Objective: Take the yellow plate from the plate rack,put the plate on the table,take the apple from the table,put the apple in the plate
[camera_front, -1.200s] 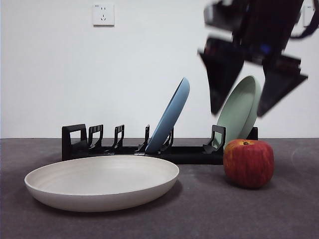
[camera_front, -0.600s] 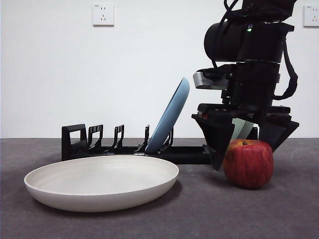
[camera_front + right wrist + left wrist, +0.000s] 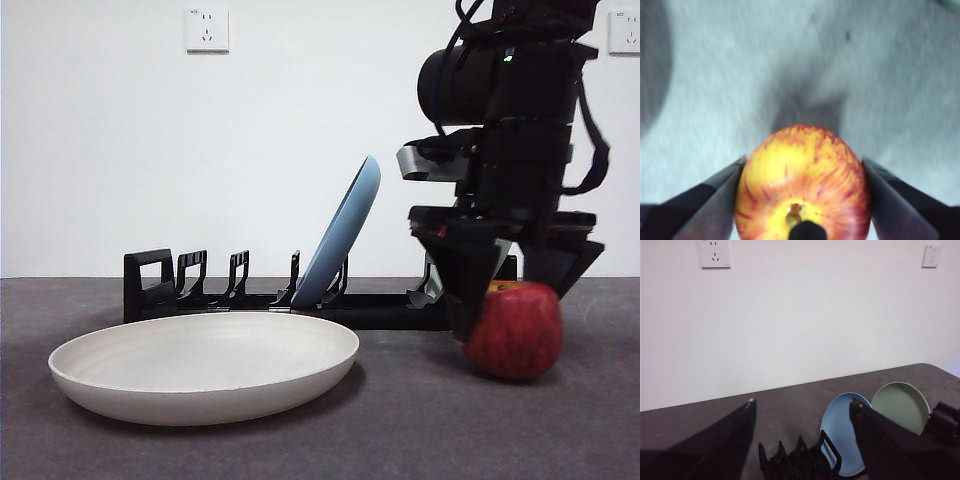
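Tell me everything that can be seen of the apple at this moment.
The apple is round and red with yellow-orange streaks; its top is more yellow around a small brown stem. The skin looks smooth. It sits on the dark grey table, stem up, in front of the black plate rack's end. The right gripper has its two black jaws at the apple's sides, seemingly touching it.
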### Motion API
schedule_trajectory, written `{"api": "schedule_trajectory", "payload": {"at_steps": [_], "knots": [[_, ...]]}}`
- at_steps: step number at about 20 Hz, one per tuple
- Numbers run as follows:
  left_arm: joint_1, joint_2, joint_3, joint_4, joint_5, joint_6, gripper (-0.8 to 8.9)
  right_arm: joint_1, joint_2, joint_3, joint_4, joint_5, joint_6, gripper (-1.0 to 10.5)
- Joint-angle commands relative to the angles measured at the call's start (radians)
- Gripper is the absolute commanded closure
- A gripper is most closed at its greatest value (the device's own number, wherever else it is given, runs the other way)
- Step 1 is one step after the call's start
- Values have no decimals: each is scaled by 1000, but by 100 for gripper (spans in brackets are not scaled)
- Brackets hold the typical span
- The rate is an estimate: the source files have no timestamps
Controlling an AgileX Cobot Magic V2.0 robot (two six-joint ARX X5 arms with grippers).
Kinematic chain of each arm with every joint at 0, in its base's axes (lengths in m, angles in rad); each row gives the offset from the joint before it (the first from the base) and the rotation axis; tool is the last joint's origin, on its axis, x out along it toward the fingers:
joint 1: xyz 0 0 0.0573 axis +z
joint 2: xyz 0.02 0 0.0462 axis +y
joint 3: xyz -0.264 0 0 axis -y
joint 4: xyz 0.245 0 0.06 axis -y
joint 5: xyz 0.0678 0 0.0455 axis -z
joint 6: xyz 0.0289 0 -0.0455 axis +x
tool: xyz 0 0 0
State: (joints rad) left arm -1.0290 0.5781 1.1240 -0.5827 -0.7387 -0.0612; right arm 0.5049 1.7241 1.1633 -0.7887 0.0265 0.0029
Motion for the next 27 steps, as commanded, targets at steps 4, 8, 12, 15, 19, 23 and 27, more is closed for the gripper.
{"api": "schedule_trajectory", "payload": {"at_steps": [4, 8, 12, 15, 19, 23, 27], "knots": [[-3, -3, -3, -3, 8, 9, 499, 53, -83, 147, -36, -99, 42, 958], [-3, -3, -3, -13, 8, 9, 499, 140, -82, 247, -13, -185, 66, 959], [-3, -3, -3, -32, 8, 9, 499, 249, -73, 265, 79, -184, 80, 960], [-3, -3, -3, -33, 8, 10, 499, 298, -24, 265, 142, -183, 90, 959], [-3, -3, -3, -44, 8, 10, 499, 333, 84, 265, 206, -182, 89, 959], [-3, -3, -3, -48, 8, 10, 499, 355, 200, 265, 241, -178, 85, 959], [-3, -3, -3, -51, 8, 9, 499, 363, 271, 265, 241, -173, 85, 959]]}}
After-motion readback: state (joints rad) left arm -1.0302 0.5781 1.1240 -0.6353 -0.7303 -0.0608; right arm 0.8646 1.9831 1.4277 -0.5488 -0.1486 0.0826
